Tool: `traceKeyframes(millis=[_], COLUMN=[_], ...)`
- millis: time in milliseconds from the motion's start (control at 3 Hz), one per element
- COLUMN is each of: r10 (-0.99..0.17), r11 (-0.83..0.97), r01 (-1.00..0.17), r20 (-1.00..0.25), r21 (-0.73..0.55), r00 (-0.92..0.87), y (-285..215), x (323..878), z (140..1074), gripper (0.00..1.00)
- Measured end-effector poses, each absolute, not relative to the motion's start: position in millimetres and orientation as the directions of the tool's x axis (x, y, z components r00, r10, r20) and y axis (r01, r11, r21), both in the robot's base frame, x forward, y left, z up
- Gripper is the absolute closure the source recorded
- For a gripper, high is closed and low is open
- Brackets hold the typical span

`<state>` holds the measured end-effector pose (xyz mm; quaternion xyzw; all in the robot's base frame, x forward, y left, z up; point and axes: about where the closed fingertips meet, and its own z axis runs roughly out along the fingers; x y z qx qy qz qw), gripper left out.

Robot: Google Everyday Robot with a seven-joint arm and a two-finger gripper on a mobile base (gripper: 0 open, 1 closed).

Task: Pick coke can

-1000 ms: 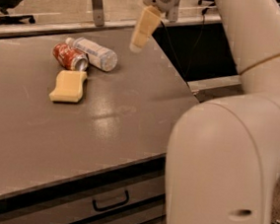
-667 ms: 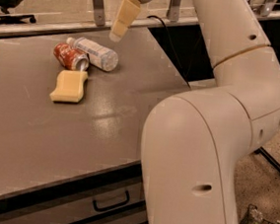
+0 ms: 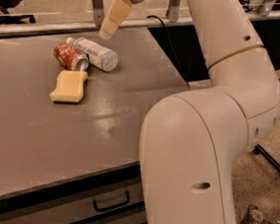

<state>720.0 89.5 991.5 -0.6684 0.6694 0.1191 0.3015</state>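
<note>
Shifted leftward, pincer (image 3: 107, 32) hovers above bottle (image 3: 94, 53), clear of coke can (image 3: 69, 56).

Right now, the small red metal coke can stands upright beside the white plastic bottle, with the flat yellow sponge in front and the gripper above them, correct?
Not quite: the camera view shows the small red metal coke can lying on its side, not upright. It is beside the white plastic bottle, with the flat yellow sponge in front and the gripper above them.

Cream rounded arm (image 3: 200, 154), tan joint seam, small dark holes; pale yellow gripper (image 3: 108, 30) over table's (image 3: 38, 139) far edge.
</note>
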Motion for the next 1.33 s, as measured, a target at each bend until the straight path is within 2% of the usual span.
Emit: traceKeyframes(millis=[333, 667, 1333], r10=[-0.78, -0.773, -0.78], r11=[0.087, 0.105, 0.071], r01=[-0.978, -0.981, -0.978], r20=[-0.624, -0.634, -0.622], r21=[-0.192, -0.165, -0.194], r00=[0.053, 0.024, 0.066], y=[127, 151, 167], x=[716, 710, 682], z=[987, 980, 933], gripper=[0.0, 0.0, 0.0])
